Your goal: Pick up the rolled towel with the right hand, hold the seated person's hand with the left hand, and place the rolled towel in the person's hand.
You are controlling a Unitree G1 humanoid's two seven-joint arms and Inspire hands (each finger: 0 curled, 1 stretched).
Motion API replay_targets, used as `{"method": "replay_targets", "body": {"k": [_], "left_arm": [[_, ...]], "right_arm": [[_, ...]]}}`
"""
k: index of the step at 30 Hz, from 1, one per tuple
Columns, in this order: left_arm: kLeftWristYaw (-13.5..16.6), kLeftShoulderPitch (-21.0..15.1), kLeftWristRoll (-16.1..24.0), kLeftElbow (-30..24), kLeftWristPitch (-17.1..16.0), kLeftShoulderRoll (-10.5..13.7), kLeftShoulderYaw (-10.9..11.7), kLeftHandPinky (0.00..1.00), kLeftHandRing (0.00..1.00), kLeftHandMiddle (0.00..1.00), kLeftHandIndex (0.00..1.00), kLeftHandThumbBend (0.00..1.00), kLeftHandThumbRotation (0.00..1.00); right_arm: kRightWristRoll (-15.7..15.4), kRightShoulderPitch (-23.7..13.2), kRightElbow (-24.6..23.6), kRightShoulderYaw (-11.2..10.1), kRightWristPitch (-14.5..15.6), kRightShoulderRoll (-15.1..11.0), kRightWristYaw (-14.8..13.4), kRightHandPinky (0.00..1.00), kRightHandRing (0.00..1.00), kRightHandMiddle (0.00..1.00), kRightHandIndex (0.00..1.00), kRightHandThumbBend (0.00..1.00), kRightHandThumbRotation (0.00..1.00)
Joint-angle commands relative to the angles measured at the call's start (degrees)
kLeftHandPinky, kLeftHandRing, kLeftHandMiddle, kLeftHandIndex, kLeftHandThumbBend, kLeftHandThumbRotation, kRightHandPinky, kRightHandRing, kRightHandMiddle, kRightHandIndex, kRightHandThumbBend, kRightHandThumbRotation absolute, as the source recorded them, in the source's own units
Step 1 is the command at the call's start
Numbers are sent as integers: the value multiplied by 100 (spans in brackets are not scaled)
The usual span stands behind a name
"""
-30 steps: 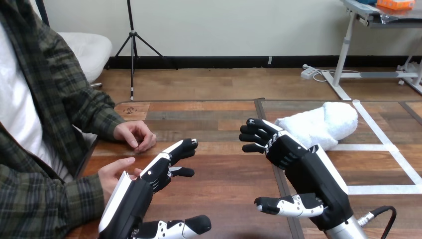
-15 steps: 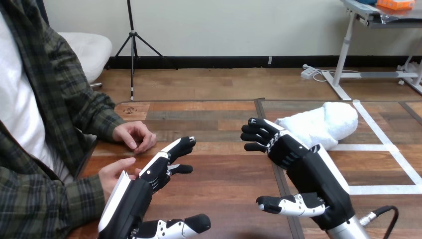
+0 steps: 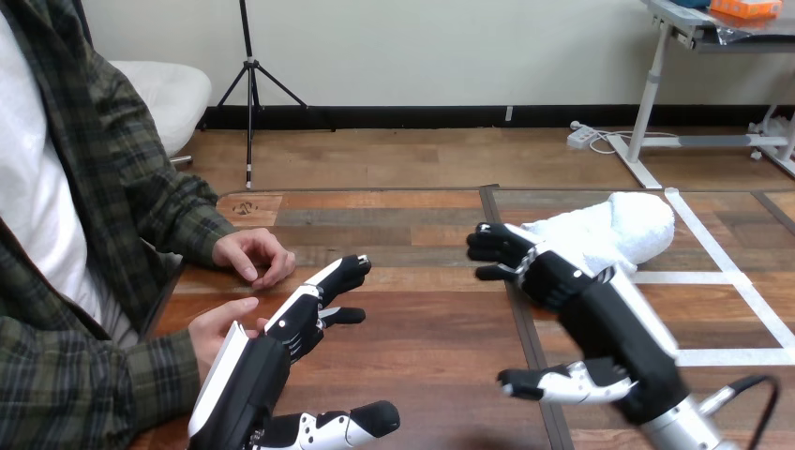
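Note:
A white rolled towel (image 3: 609, 234) lies on the table at the right, past the middle. My right hand (image 3: 572, 300) hovers just in front of it, open, fingertips close to the towel's near left end; whether they touch it I cannot tell. My left hand (image 3: 291, 323) is open at the lower left, its thumb spread toward the bottom edge. The person's nearer hand (image 3: 217, 328) rests palm up right beside my left hand, partly hidden behind it. The person's other hand (image 3: 251, 253) lies loosely curled on the table farther back.
White tape lines (image 3: 722, 272) mark a box on the wooden table (image 3: 412, 309) around the towel. The table's left edge runs by the person's arms.
My right hand has moved a little to the right and forward toward the towel. My left hand and the person's hands have barely moved.

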Motion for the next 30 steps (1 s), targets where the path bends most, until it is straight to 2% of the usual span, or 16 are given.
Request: {"method": "replay_targets", "body": {"k": [1, 5, 11, 14, 20, 30], "left_arm": [[8, -317, -32, -137, 32, -37, 44, 77, 89, 89, 87, 100, 50], [25, -332, -8, -123, 16, -59, 50, 77, 89, 89, 87, 100, 50], [26, -350, 13, -100, 1, -62, 51, 77, 89, 89, 87, 100, 50], [-12, -360, -59, -77, 4, -73, 25, 77, 89, 89, 87, 100, 50], [6, -386, -4, -46, -41, -89, 34, 76, 89, 89, 87, 100, 51], [-5, -401, -5, -42, -9, -124, 21, 76, 89, 89, 86, 100, 51]], "right_arm": [[-26, -752, -75, -85, -112, -407, -91, 80, 86, 87, 87, 100, 39], [-82, -875, -64, -109, -67, -596, -144, 81, 87, 87, 87, 100, 40], [-326, -1142, 106, -145, -272, -920, -308, 82, 89, 88, 89, 100, 42], [-312, -1255, 154, -134, -214, -1063, -281, 83, 89, 88, 89, 100, 41], [-608, -1524, 321, -141, -375, -1390, -507, 84, 89, 88, 90, 100, 41], [-808, -1811, 264, -55, -197, -1782, -640, 87, 91, 89, 90, 100, 39]]}}
